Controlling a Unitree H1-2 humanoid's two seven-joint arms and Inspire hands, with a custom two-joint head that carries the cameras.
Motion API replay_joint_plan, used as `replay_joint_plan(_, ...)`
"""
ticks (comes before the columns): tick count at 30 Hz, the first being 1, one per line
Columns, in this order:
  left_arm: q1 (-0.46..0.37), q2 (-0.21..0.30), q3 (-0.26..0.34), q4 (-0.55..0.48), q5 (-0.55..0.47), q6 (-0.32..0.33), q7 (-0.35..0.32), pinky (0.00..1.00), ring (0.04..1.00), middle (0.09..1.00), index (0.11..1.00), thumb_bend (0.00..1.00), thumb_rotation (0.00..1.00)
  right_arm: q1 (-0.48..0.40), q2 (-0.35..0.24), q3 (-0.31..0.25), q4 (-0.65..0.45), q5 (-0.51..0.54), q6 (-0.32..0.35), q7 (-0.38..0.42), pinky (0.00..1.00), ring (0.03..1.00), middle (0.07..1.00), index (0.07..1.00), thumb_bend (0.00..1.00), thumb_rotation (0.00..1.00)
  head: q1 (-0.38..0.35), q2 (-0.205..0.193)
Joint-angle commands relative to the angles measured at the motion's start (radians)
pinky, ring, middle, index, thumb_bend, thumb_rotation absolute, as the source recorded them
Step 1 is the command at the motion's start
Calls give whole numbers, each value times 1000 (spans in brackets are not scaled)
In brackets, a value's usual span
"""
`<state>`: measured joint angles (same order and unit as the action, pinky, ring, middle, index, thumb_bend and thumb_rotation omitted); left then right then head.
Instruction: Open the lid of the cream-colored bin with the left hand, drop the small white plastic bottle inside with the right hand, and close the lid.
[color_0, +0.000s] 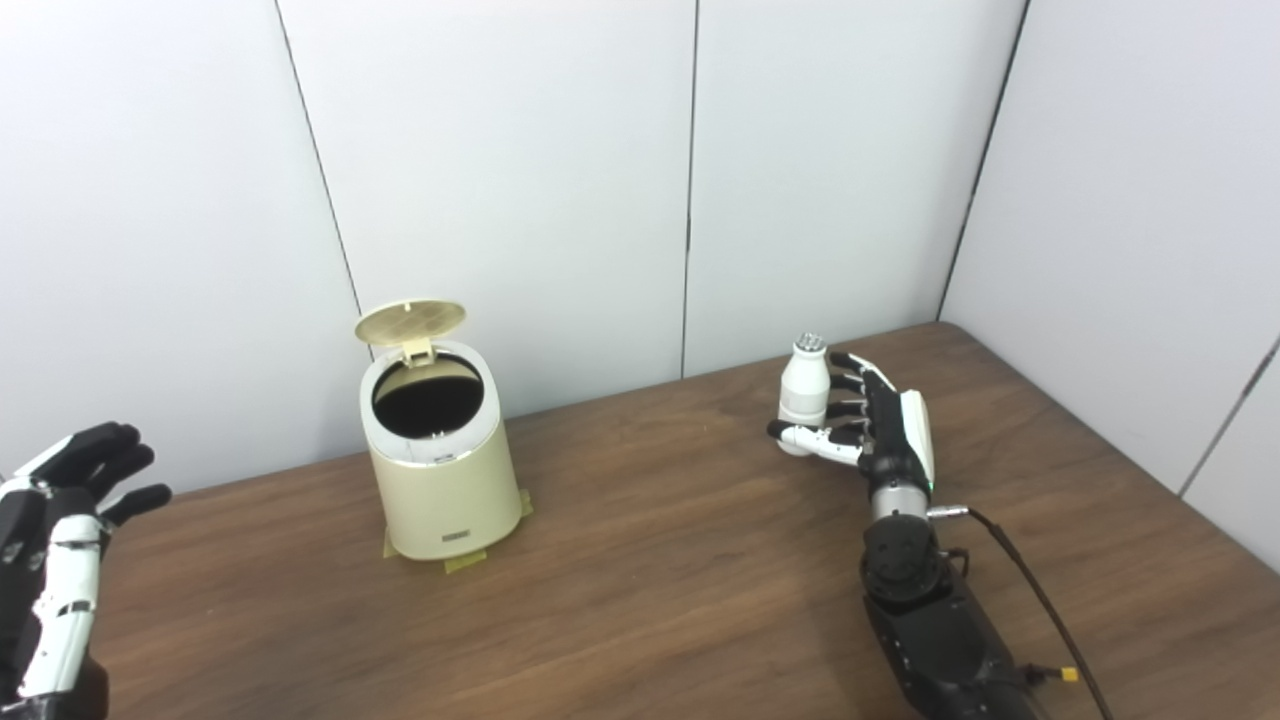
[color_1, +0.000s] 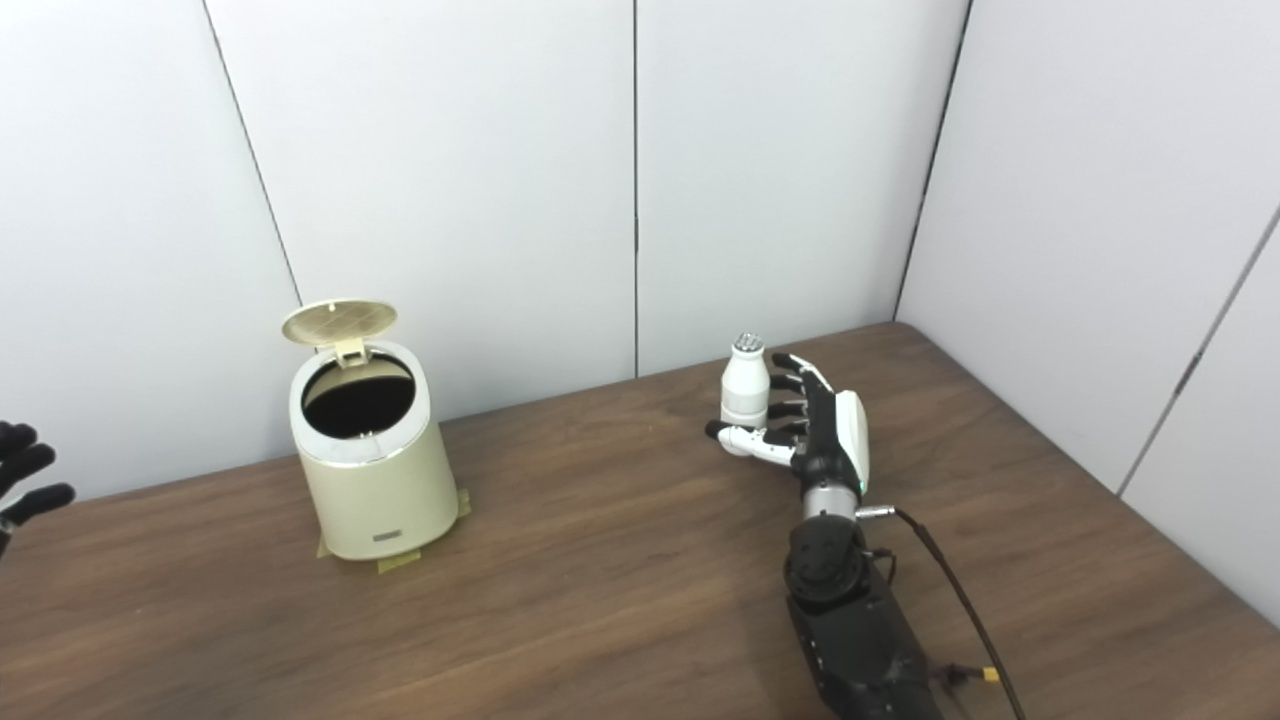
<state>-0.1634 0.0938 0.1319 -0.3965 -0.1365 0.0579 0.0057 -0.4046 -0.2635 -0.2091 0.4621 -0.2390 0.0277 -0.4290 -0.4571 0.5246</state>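
Bin (color_0: 440, 470): at your 10 o'clock on the table (color_0: 650, 580), lid (color_0: 410, 322) tipped up behind the dark mouth.
Bottle (color_0: 803, 392): upright, long axis vertical, at your 1 o'clock, well apart from the bin.
Right hand (color_0: 870, 420): open around the bottle, not yet closed on it, fingers behind it and thumb across its base; whether the bottle is off the table you cannot tell.
Left hand (color_0: 70, 480): empty, fingers spread, at your 9 o'clock, well clear of the bin.
Key relation: from your right hand the mouth lies at 9 o'clock; whether you are carrying the bottle yet you cannot tell.
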Motion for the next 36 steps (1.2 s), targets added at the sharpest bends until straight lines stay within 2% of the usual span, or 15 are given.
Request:
replay_joint_plan(1,-33,0,-1,-36,0,-8,5,688,783,783,750,62,517,-51,-38,7,-19,-7,-41,3,542,671,733,769,806,199,0,1)
replay_joint_plan(6,-34,-1,-2,-42,6,-22,3,683,778,775,737,72,512,-59,-39,8,-10,4,-42,4,569,683,732,759,811,175,2,3)
replay_joint_plan(9,-34,-2,-3,-50,13,-16,6,684,777,771,730,118,521,-60,-36,8,-17,9,-31,8,564,679,729,762,805,167,2,3)
replay_joint_plan(18,-27,0,0,-65,8,-19,2,676,768,768,732,88,534,-64,-38,16,-9,16,-25,13,594,698,753,763,805,181,7,7)
replay_joint_plan(21,-24,-5,0,-81,11,1,8,684,770,769,733,86,538,-65,-39,17,-5,20,-21,20,620,717,770,774,806,198,7,9)
replay_joint_plan(27,-17,-7,0,-94,12,6,9,699,783,780,740,57,537,-74,-40,13,20,17,-35,13,634,722,759,768,789,135,10,12)
replay_joint_plan(30,-17,-5,-1,-93,14,-4,5,680,768,770,733,55,537,-89,-36,8,56,-11,-63,-53,559,644,686,706,775,24,10,15)
replay_joint_plan(31,-17,-5,-2,-95,15,-4,5,679,767,768,732,58,538,-94,-37,13,70,-32,-70,-86,520,599,638,601,648,71,10,16)
replay_joint_plan(33,-17,-5,-3,-98,16,-1,5,670,764,765,729,52,543,-102,-36,21,84,-68,-70,-142,456,525,530,502,551,14,11,18)
replay_joint_plan(36,-16,-6,-5,-105,24,9,6,676,772,767,724,58,555,-103,-32,26,72,-91,-46,-175,402,450,508,482,521,1,9,20)
